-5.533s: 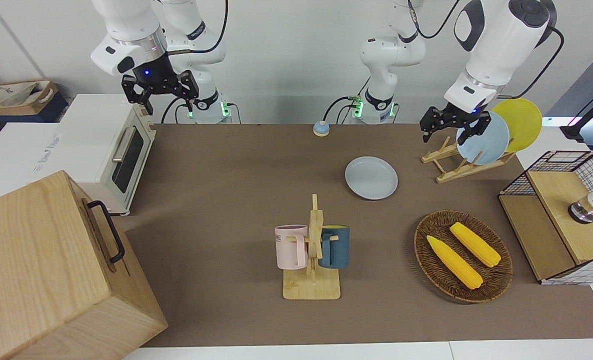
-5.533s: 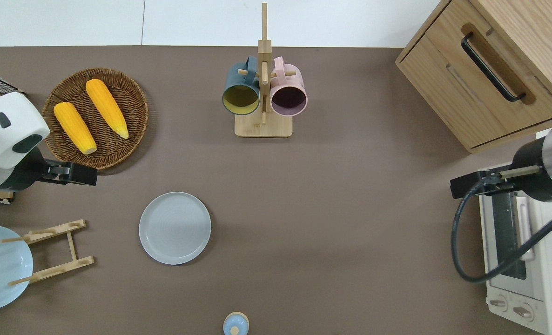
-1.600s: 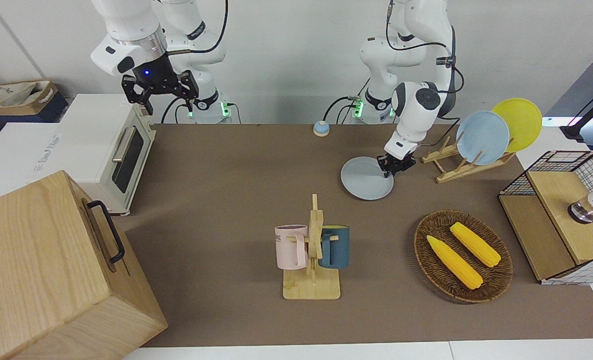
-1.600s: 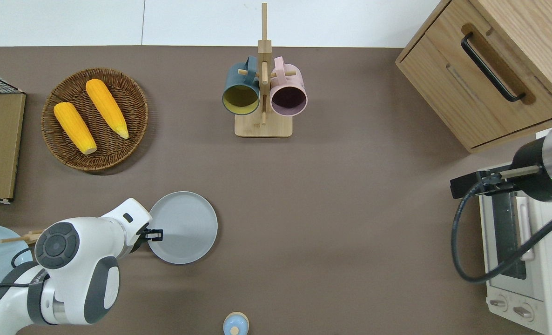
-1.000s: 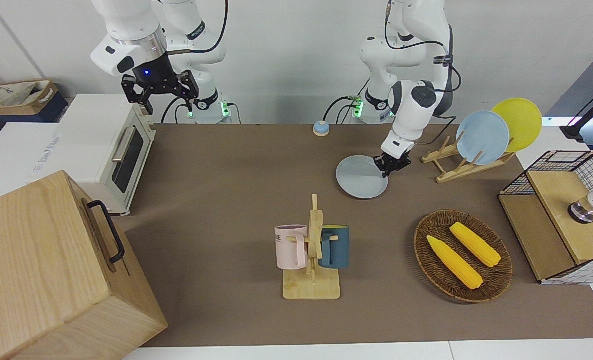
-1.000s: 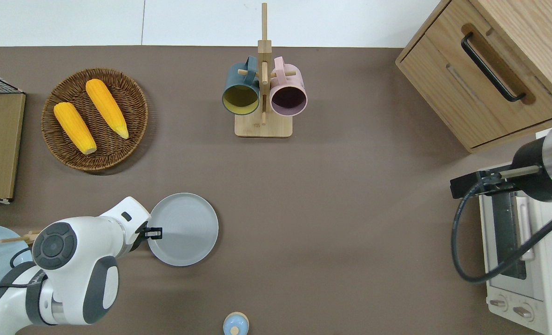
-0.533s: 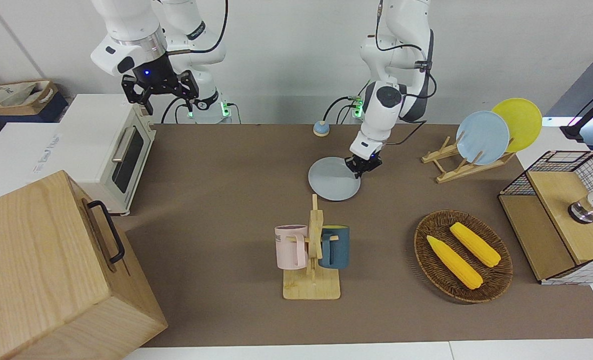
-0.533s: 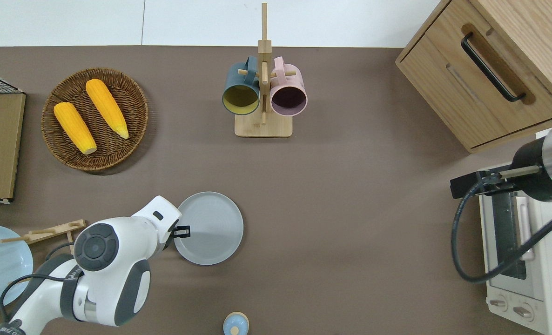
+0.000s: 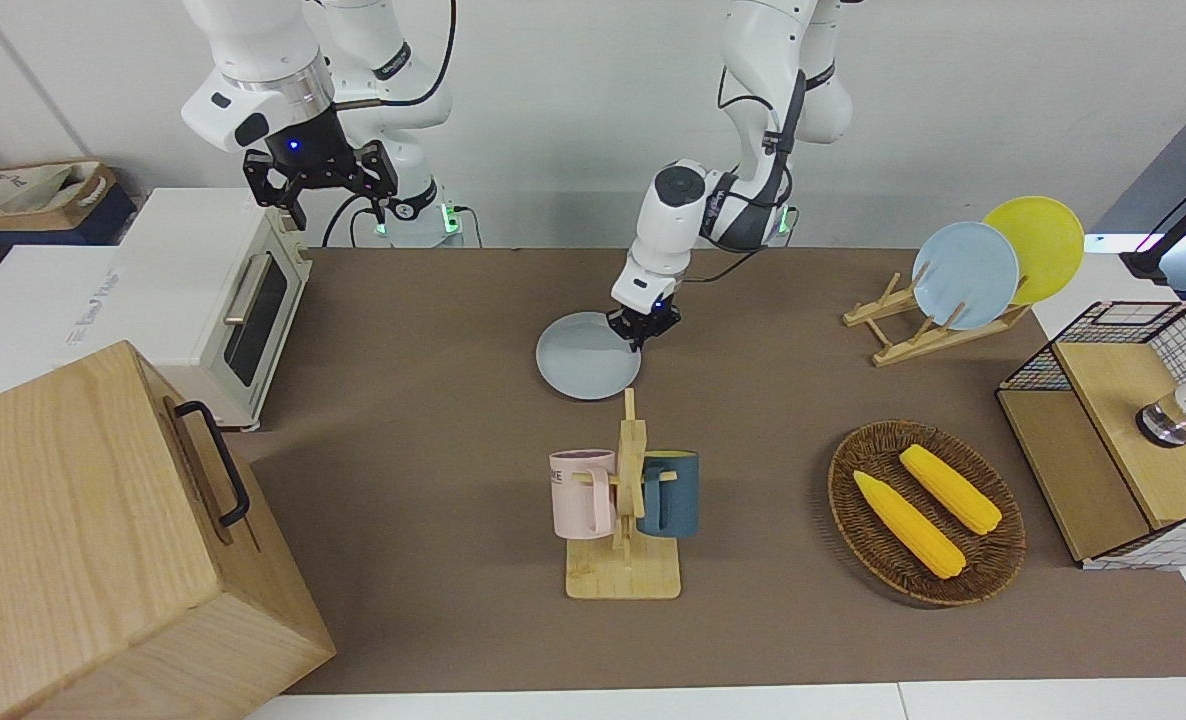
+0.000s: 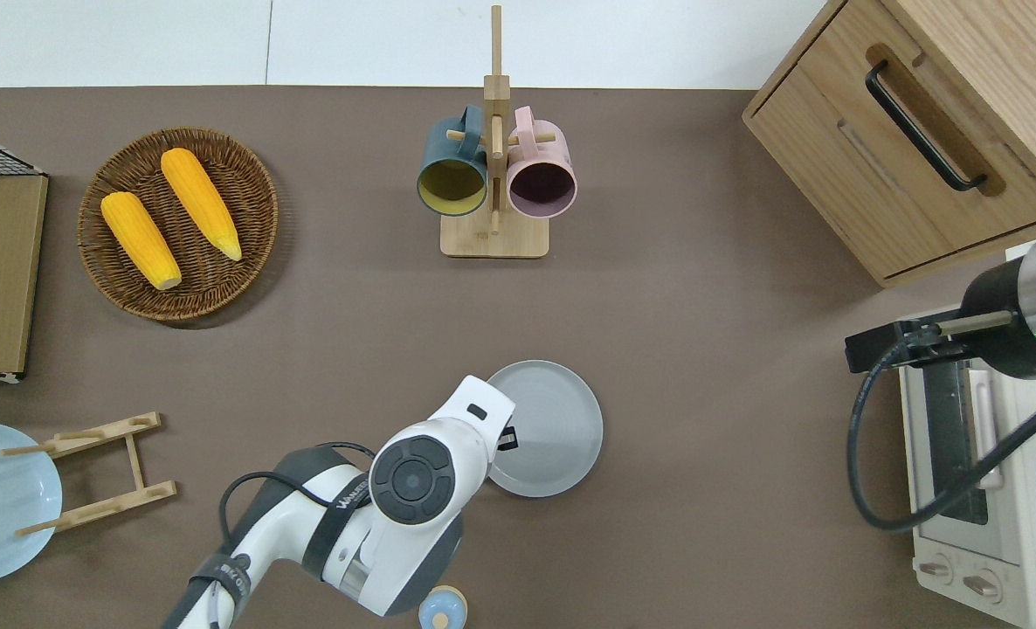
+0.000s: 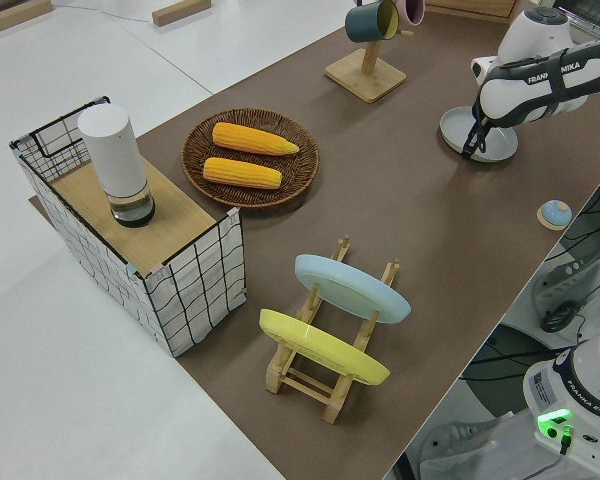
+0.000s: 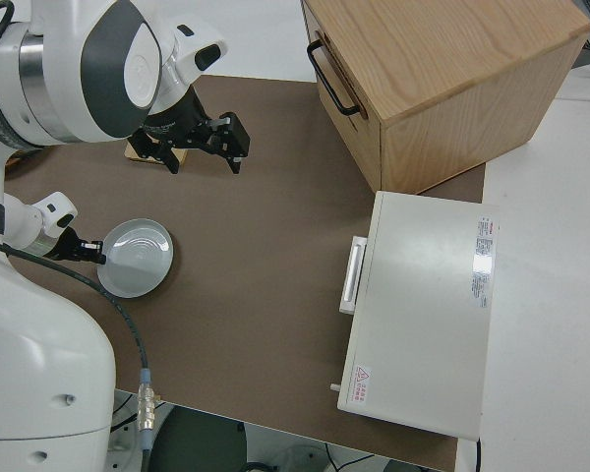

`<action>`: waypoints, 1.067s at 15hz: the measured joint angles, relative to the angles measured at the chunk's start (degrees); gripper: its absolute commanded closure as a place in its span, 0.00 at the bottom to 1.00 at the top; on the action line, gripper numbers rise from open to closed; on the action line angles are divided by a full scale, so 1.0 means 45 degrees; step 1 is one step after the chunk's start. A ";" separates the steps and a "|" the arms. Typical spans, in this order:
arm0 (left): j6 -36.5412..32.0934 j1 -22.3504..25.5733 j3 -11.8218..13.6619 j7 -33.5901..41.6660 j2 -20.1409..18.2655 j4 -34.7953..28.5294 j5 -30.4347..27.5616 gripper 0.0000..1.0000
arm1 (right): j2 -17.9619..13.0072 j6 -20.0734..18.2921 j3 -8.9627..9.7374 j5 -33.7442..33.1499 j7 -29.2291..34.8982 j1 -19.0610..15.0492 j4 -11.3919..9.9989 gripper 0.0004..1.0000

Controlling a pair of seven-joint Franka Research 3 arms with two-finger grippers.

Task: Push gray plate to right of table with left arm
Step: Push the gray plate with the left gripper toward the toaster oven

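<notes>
Mid-surface (image 9: 433,330), nearer the robots than the mug rack (image 9: 625,500), gray plate (image 10: 553,428) lies flat. Left end effector (image 9: 643,328) touches the plate rim at the left arm's end; can't tell whether it's clenched. Right end effector (image 9: 320,180) parked, fingers spread.

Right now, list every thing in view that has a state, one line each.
gray plate: flat on the table, left hand at its rim.
left hand: down at the plate's edge.
right hand: parked, open.
toaster oven: door shut.
wooden cabinet: drawer shut.
sky-blue plate: upright in rack.
yellow plate: upright in rack.
</notes>
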 measured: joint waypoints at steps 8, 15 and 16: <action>0.0017 -0.1824 -0.0259 -0.2908 0.2148 0.2748 0.0008 1.00 | 0.0000 0.0000 0.0000 0.0000 0.0000 0.0000 0.0000 0.02; 0.0007 -0.2775 -0.0263 -0.4076 0.3664 0.4833 0.0009 1.00 | 0.0000 0.0000 0.0000 0.0000 0.0000 0.0000 0.0000 0.02; 0.0007 -0.2908 -0.0254 -0.4139 0.3804 0.5038 0.0009 1.00 | 0.0000 0.0000 0.0000 0.0000 0.0000 0.0000 0.0000 0.02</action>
